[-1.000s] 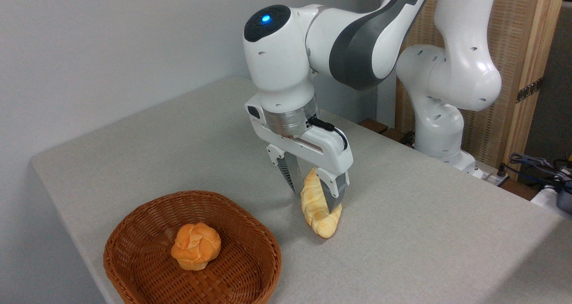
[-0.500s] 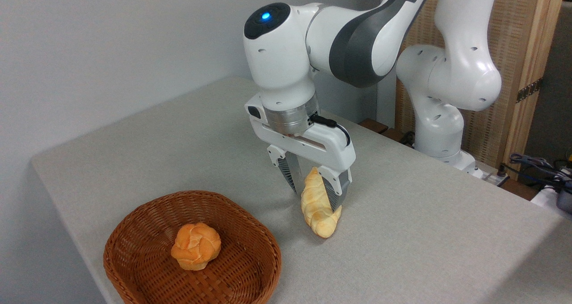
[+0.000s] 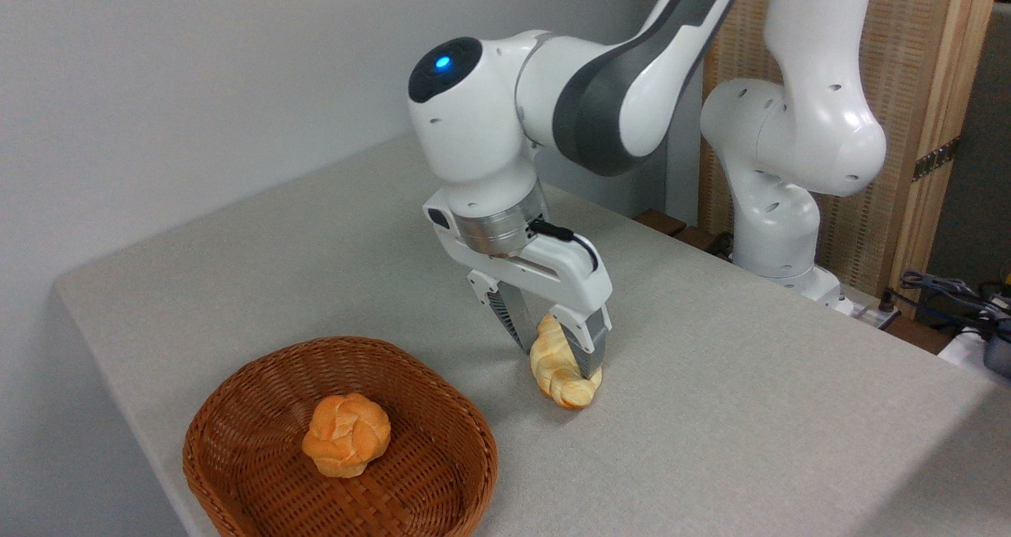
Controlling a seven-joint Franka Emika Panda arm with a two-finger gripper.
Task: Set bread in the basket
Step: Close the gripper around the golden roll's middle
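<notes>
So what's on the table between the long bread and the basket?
Nothing. In the camera view, only bare grey table lies between the long bread and the basket.

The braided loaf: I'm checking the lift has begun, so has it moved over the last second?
Yes. The braided loaf, between the jaws, has shifted slightly but is still on the table.

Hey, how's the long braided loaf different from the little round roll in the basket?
The braided loaf is long with pointed ends; the roll is round and knotted. The loaf is pale golden, the roll a deeper orange. The loaf is on the table between the jaws of the gripper; the roll sits free inside the basket. Both have twisted, glossy crusts.
</notes>
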